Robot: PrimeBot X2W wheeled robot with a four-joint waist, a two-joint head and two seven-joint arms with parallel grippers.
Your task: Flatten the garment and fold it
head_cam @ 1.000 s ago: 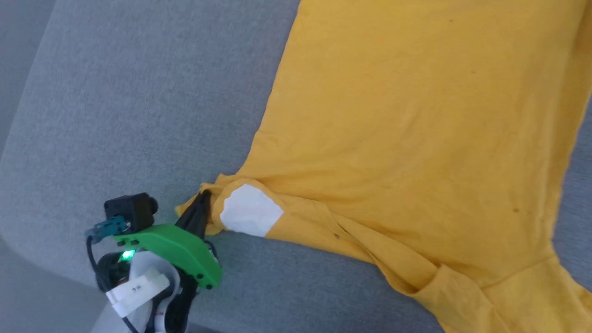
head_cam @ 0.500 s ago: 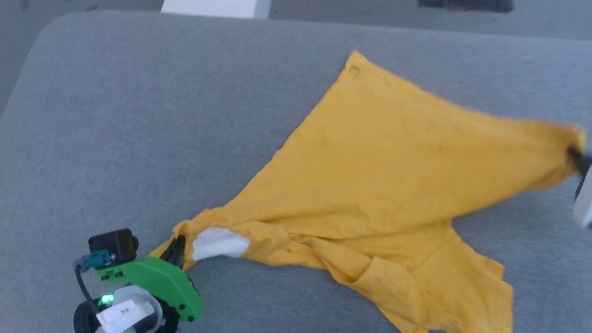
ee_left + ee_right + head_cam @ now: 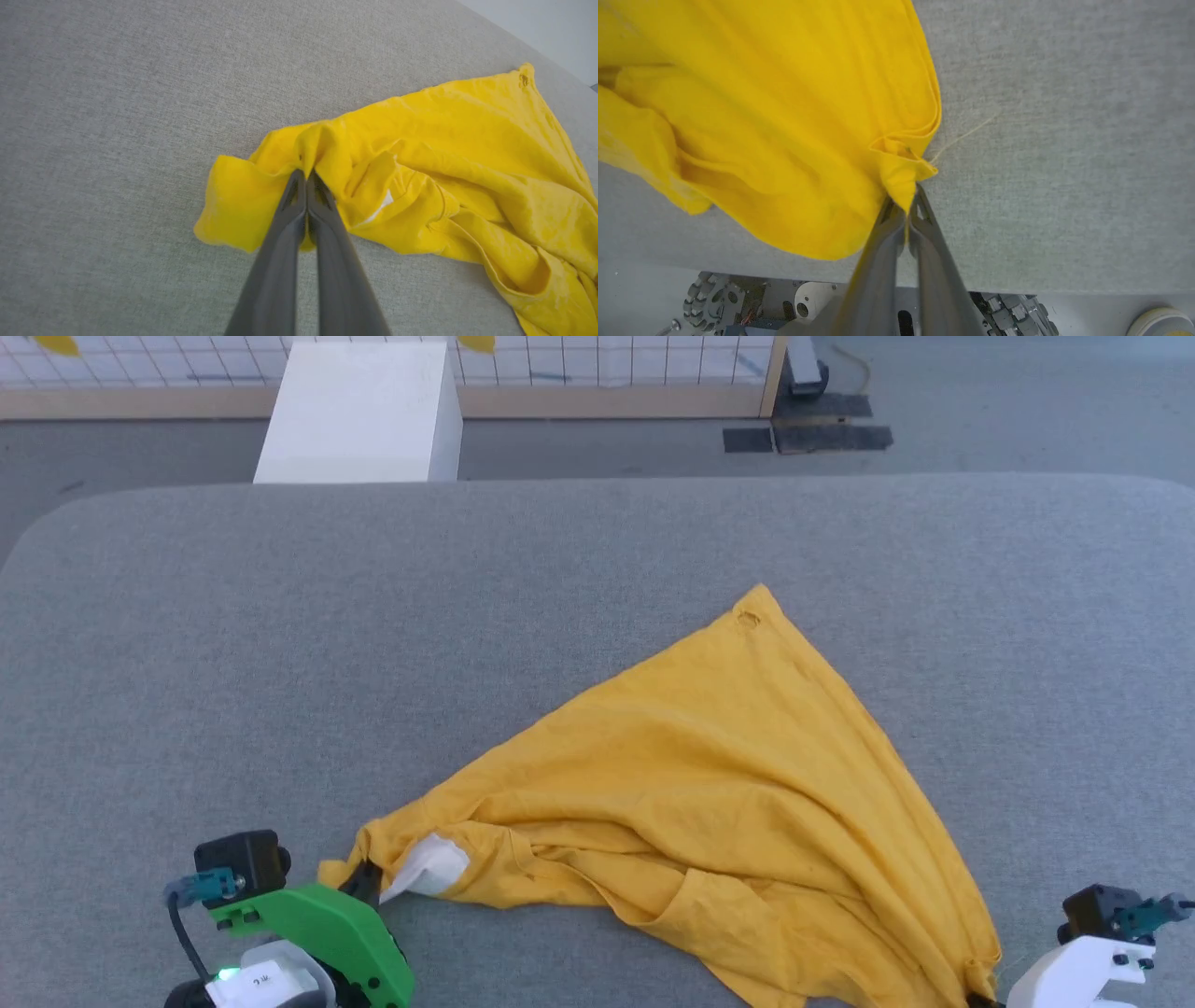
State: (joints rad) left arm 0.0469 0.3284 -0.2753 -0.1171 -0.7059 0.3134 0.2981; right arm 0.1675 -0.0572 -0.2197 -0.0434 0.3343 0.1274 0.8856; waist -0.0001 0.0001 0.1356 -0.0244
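The left gripper, its white label too small to read, is clamped on the near-left corner of the garment. The garment lies rumpled on the grey table. The right gripper pinches its near-right corner.

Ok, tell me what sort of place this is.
Probably a robot lab or test room rather than a home: a big grey fabric-covered table, a plain white box standing behind it, and a wood-framed grid panel beyond.

A robot test lab: grey padded table, wire-grid partition, white box.
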